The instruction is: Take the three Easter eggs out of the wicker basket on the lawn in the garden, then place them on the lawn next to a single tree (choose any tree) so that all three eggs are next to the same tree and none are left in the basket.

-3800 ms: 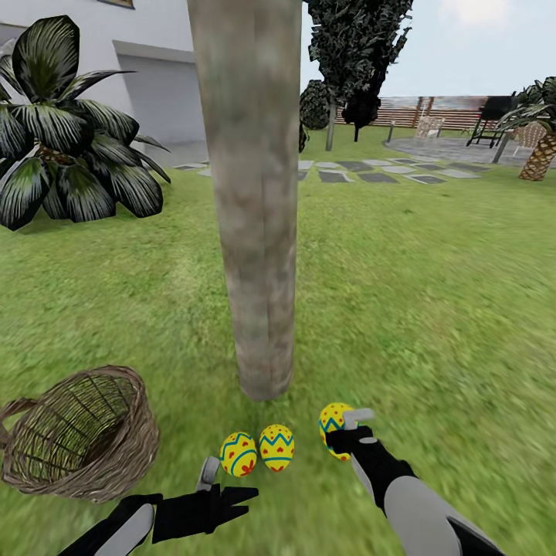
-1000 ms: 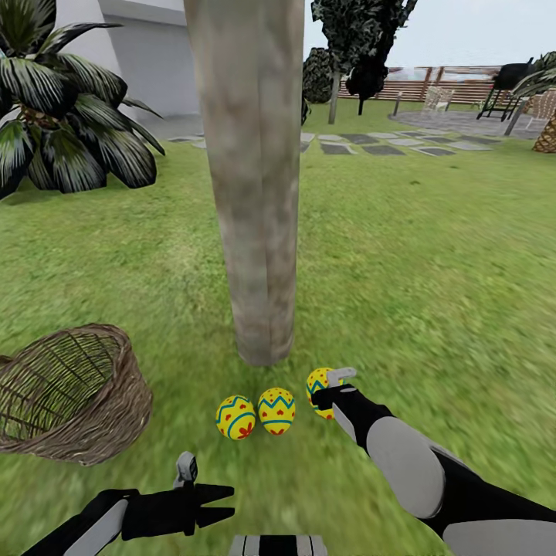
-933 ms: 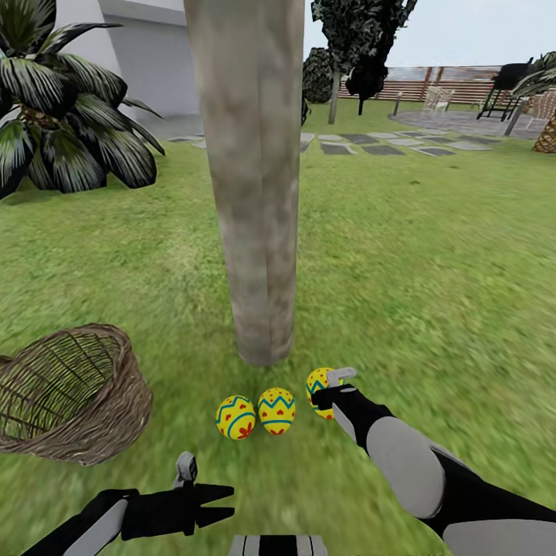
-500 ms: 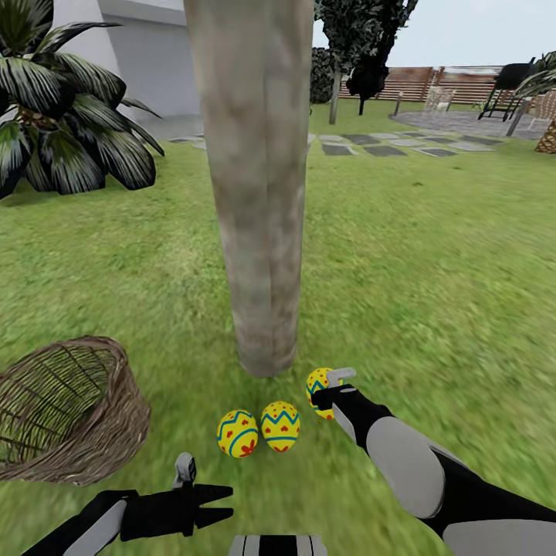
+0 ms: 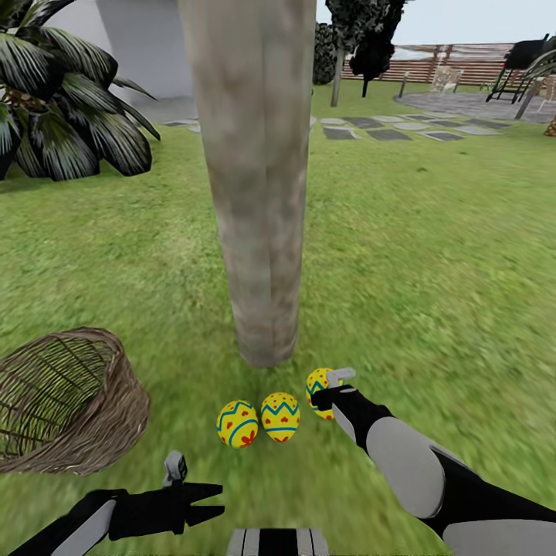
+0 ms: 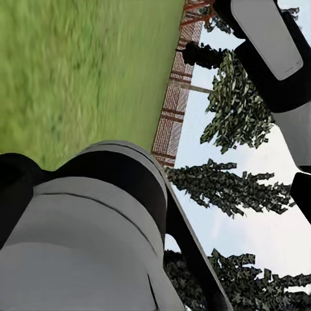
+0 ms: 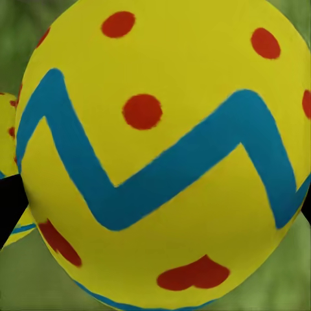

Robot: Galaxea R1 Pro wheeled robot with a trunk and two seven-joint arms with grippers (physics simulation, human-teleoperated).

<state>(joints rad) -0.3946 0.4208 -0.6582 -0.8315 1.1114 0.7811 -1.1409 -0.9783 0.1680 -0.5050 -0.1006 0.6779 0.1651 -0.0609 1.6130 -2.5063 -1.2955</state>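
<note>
Eggs: third one (image 5: 320,388) pinched in the right gripper (image 5: 330,392), low over the lawn (image 5: 432,262) just right of the trunk foot. Right wrist view has this egg (image 7: 162,155) pressed close between the dark finger edges, a sliver of a second egg (image 7: 8,129) behind it. Grip and arm pose match the frames of the last second; nothing let go yet

Left gripper (image 5: 207,498) spread and empty, hanging near the bottom of the head view, a little further left than half a second ago. Left wrist camera looks away over grass toward fence (image 6: 170,110) and conifers (image 6: 233,110)

Outward: two eggs (image 5: 238,424) (image 5: 280,416) rest on the grass side by side, touching or nearly so, just in front of the tree (image 5: 259,193). Wicker basket (image 5: 69,401) standing upright to the left, near but apart from them; what shows of its inside looks empty

Change: mostly the view. Trunk, eggs and basket have slid slightly in frame and the palm plant (image 5: 69,116) sits higher, so head or base moved, not the things

Judgement: task near its end. Two eggs placed, basket seemingly cleared, last egg already in the right spot. Remaining step is to lower and release it beside the others; risk is a roll on release
</note>
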